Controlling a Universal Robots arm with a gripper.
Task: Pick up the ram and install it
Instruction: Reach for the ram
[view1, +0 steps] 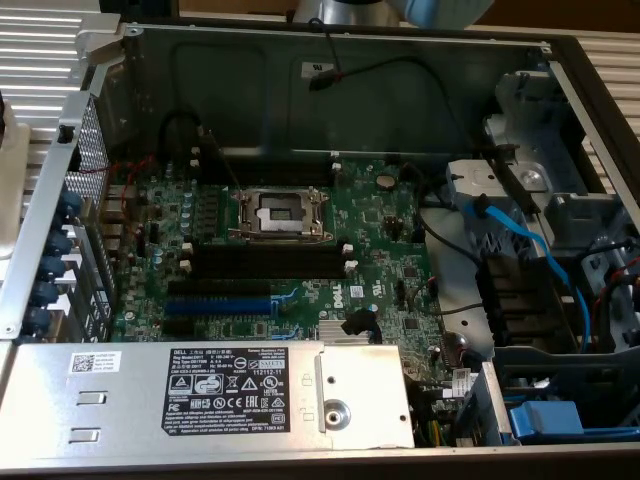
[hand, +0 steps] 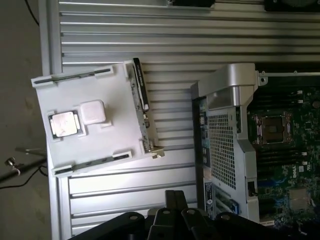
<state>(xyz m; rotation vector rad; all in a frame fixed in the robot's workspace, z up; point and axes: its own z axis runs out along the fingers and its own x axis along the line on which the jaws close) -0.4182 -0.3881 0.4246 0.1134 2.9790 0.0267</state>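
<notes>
Gripper (hand: 175, 195) fully closed, holding nothing. Calling the case (hand: 225, 135) 3 o'clock from the white tray (hand: 95, 85), the ram (hand: 142, 102) sits at the tray's 12 and 6 o'clock edges. It's probably standing on edge, long axis 9–3, well apart from the gripper.

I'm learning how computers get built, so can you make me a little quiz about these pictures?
1. Fill the gap: the memory stick sits on the white ____, outside the computer case.
2. True or false: the gripper is holding the memory stick.
3. Pick one: what colour is the slot next to the long black slots? A red, B blue, C yellow.

Key
1. tray
2. False. The gripper is shut with nothing in it, away from the stick.
3. B
</notes>
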